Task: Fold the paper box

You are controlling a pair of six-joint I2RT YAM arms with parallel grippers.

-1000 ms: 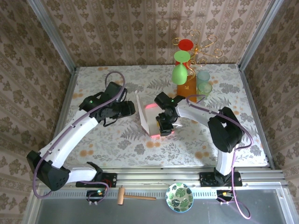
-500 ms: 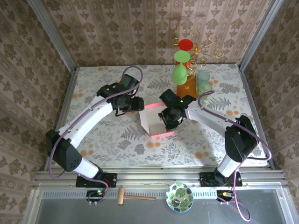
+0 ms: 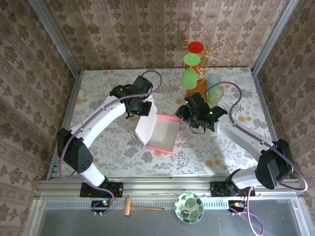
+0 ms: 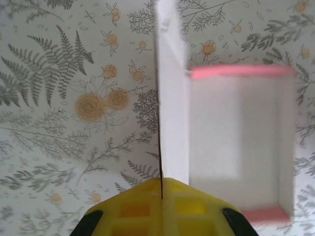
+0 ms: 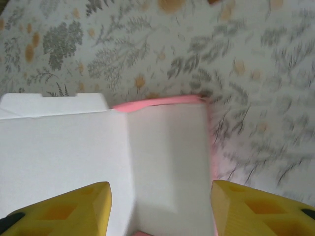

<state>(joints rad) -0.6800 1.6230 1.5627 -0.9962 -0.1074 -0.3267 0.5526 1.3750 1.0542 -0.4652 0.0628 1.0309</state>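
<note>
The paper box (image 3: 165, 135) lies in the middle of the table, pale whitish inside with pink rims, and one tall flap (image 3: 145, 127) stands up on its left side. My left gripper (image 3: 146, 109) is shut on the top edge of that flap. In the left wrist view the thin flap (image 4: 172, 98) runs edge-on into the closed yellow fingers (image 4: 142, 206) of the left gripper (image 4: 161, 183), with the box tray (image 4: 241, 142) to the right. My right gripper (image 3: 189, 117) hovers open just off the box's far right corner. In its wrist view the right gripper (image 5: 161, 189) spans the white inner floor (image 5: 167, 157).
A wire stand with red and green discs on an orange-brown wooden block (image 3: 196, 91) and two pale cups (image 3: 214, 86) stand at the back right, close behind my right arm. A wooden mallet (image 3: 141, 207) and a leaf-patterned bowl (image 3: 189, 207) lie on the near ledge. Patterned walls enclose the table.
My left arm swung right to the box and shut on the upright flap. My right gripper drew back from inside the box to its far right corner, staying open.
</note>
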